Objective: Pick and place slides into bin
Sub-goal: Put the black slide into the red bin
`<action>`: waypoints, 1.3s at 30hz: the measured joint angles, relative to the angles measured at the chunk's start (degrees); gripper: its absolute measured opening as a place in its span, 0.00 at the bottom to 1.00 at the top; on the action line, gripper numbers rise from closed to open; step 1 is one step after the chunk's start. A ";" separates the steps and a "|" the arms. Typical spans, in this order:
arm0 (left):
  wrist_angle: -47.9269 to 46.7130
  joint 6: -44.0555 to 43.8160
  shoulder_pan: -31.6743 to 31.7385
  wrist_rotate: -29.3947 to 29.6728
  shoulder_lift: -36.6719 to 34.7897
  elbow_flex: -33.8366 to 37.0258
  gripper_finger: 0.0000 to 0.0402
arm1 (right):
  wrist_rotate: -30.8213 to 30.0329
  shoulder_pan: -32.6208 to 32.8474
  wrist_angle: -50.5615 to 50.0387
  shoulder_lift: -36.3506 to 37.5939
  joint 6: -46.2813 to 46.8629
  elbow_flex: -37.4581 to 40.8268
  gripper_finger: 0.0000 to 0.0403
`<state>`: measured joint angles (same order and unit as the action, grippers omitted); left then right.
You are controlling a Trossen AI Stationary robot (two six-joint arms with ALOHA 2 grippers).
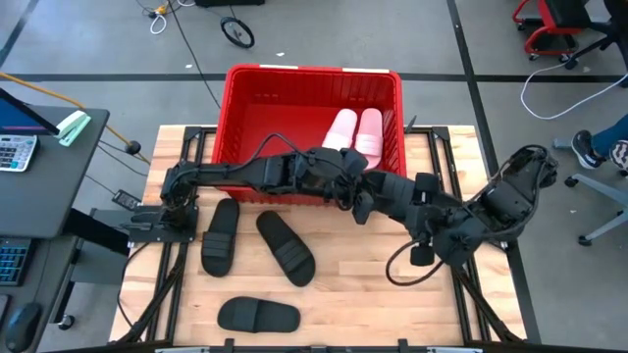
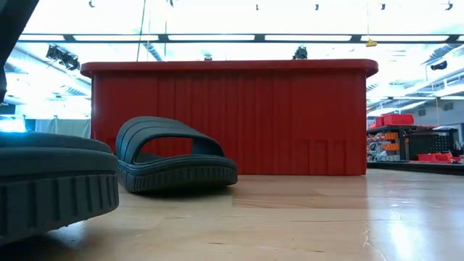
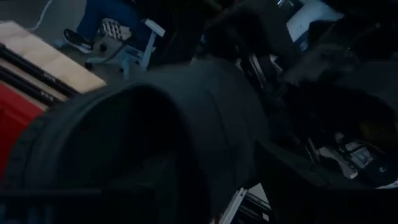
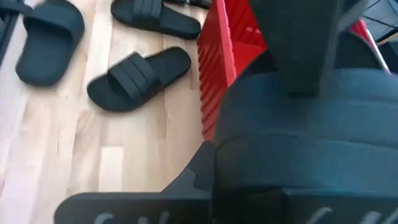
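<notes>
The red bin (image 1: pixel 314 71) stands at the table's far middle with two pale pink slides (image 1: pixel 353 132) inside. Three black slides (image 1: pixel 221 235) (image 1: pixel 285 247) (image 1: pixel 257 315) lie soles down on the table's left half. A fourth black slide (image 4: pixel 298 149) is up in the air by the bin's near wall, toward its right end. It fills the left wrist view too (image 3: pixel 205 124). My right gripper (image 1: pixel 365 204) is shut on it. My left gripper (image 1: pixel 341 178) reaches in from the left and meets it at the same spot. My right gripper holds the black slide at its wide ribbed strap (image 4: pixel 292 180); the slide itself hides the fingers, so the kind of hold does not show. It comes in about level from the table's right. The slide is lifted clear of the table, beside the bin's near wall (image 4: pixel 217 81).
The two arms cross close together in front of the bin's near rim. A bare stretch of wooden table (image 1: pixel 392 304) lies on the near right. Cables, chairs and a desk with a keyboard (image 1: pixel 15 147) stand beyond the table's edges.
</notes>
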<state>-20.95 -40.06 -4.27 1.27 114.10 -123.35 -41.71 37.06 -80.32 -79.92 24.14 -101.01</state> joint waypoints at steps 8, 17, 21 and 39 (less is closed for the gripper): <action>-0.05 1.71 0.20 0.33 -0.24 -0.02 0.21 | 0.41 -3.57 -1.13 0.31 2.21 0.00 0.08; -1.59 1.73 0.07 -0.23 -0.35 -0.02 0.04 | 0.07 -3.52 -3.05 0.38 5.33 0.00 0.23; -3.13 1.94 0.26 -0.29 -1.49 -0.01 0.03 | -0.02 -3.56 -8.27 0.75 11.77 -0.02 0.29; -37.53 0.87 16.12 13.80 -11.86 -0.13 0.03 | -2.01 -2.79 -9.43 4.18 17.90 -0.07 0.35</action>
<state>-58.48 -39.19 11.85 15.07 102.25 -123.48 -43.72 34.26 -89.76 -75.74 42.04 -101.08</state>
